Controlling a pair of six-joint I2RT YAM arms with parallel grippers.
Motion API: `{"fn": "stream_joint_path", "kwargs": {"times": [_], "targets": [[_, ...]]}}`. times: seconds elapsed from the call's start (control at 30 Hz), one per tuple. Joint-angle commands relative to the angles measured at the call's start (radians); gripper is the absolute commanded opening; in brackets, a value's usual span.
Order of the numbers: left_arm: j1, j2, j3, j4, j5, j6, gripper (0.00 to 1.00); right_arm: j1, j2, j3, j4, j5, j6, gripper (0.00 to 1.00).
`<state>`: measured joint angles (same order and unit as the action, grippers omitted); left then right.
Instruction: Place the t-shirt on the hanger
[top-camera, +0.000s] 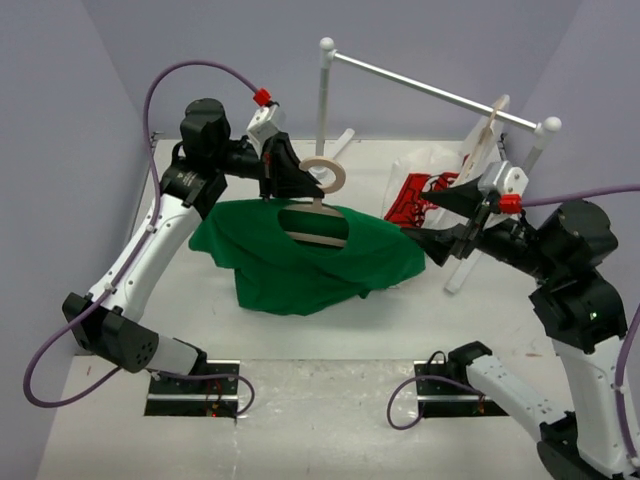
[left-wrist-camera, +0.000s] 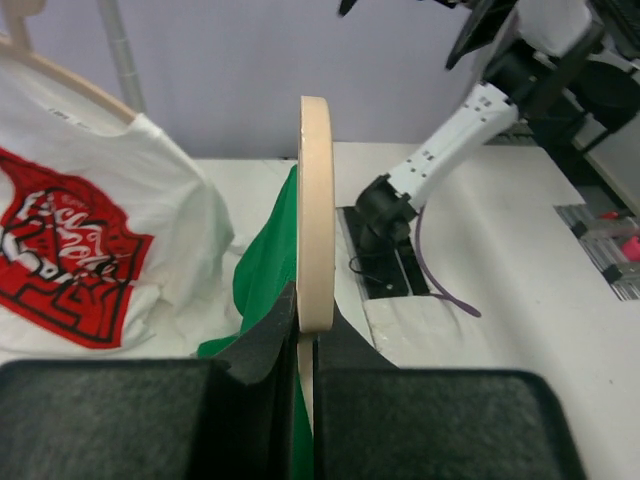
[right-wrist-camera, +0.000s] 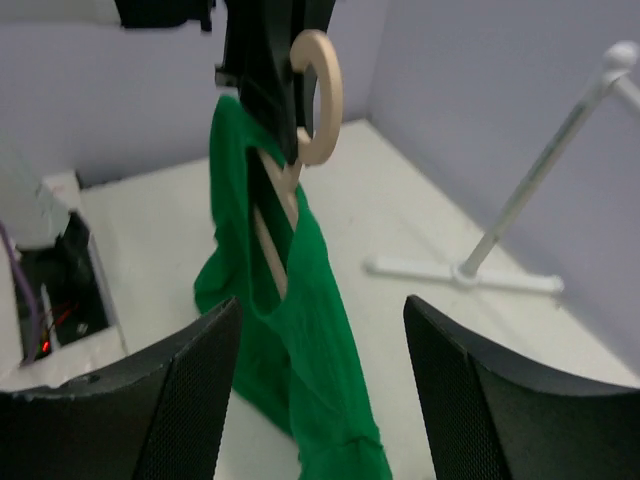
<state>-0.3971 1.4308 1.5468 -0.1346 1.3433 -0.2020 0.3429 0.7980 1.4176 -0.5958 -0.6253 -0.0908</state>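
My left gripper (top-camera: 290, 180) is clenched on the hanger (top-camera: 318, 208) at the neck just under its curved hook. In the left wrist view my pads pinch the thin wood edge-on (left-wrist-camera: 316, 220). My right gripper (top-camera: 428, 218) is released, fingers spread, with nothing between them.

The hanger hangs in the air to the left of the rack (top-camera: 440, 95), well apart from its rail. The green t-shirt (top-camera: 300, 265) is draped over the hanger, and the neck comes up through the collar.

I judge the hanger light and stiff, its smooth wood a little slippery under a narrow pinch. The neck is the right place to hold it, because the load then hangs straight below my fingers. The t-shirt is soft and limp, so it would sag or slide if the frame tipped. I would take it by pinching a fold near a shoulder or the hem.

The hook points upward. The hanger's long axis, its shoulder bar, seems to run roughly level from my left arm toward the rack, though cloth hides both ends. The white garment (top-camera: 425, 185) on its own hanger sits under the rail.
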Motion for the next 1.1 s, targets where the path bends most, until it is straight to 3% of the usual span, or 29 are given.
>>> {"fn": "stream_joint_path", "kwargs": {"times": [0.0, 0.23, 0.43, 0.57, 0.63, 0.67, 0.7, 0.73, 0.77, 0.8, 0.87, 0.9, 0.93, 1.07], "targets": [[-0.031, -0.039, 0.012, 0.110, 0.103, -0.025, 0.00, 0.147, 0.228, 0.078, -0.240, 0.051, -0.125, 0.66], [-0.031, -0.036, 0.018, 0.200, 0.148, -0.069, 0.00, 0.232, 0.356, 0.174, -0.298, 0.108, -0.131, 0.50], [-0.019, -0.012, 0.039, 0.267, 0.150, -0.137, 0.00, 0.240, 0.371, 0.178, -0.295, 0.046, -0.136, 0.27], [-0.017, 0.010, 0.071, 0.293, 0.145, -0.179, 0.00, 0.240, 0.372, 0.166, -0.274, -0.005, -0.134, 0.00], [-0.012, 0.023, 0.091, 0.293, 0.121, -0.192, 0.01, 0.240, 0.363, 0.151, -0.216, 0.009, -0.086, 0.00], [0.000, 0.026, 0.096, 0.292, 0.088, -0.207, 0.09, 0.241, 0.356, 0.141, -0.194, 0.034, -0.062, 0.00], [0.013, 0.027, 0.103, 0.287, 0.045, -0.219, 0.29, 0.242, 0.347, 0.130, -0.165, 0.060, -0.027, 0.00], [0.034, 0.023, 0.117, 0.263, -0.041, -0.222, 0.62, 0.241, 0.338, 0.121, -0.130, 0.091, 0.025, 0.00], [0.063, 0.014, 0.130, 0.214, -0.183, -0.221, 0.86, 0.240, 0.329, 0.115, -0.112, 0.133, 0.072, 0.00], [0.088, -0.008, 0.135, 0.135, -0.382, -0.203, 0.98, 0.241, 0.324, 0.115, -0.109, 0.201, 0.096, 0.00], [0.102, -0.041, 0.143, 0.043, -0.549, -0.171, 1.00, 0.241, 0.320, 0.119, -0.117, 0.278, 0.168, 0.00], [0.113, -0.051, 0.148, 0.012, -0.731, -0.181, 1.00, 0.241, 0.317, 0.119, -0.119, 0.314, 0.201, 0.00], [0.129, -0.076, 0.158, -0.072, -1.003, -0.209, 1.00, 0.240, 0.307, 0.119, -0.120, 0.408, 0.242, 0.00], [0.162, -0.143, 0.149, -0.208, -1.428, -0.263, 1.00, 0.241, 0.284, 0.116, -0.110, 0.610, 0.362, 0.00]]}}
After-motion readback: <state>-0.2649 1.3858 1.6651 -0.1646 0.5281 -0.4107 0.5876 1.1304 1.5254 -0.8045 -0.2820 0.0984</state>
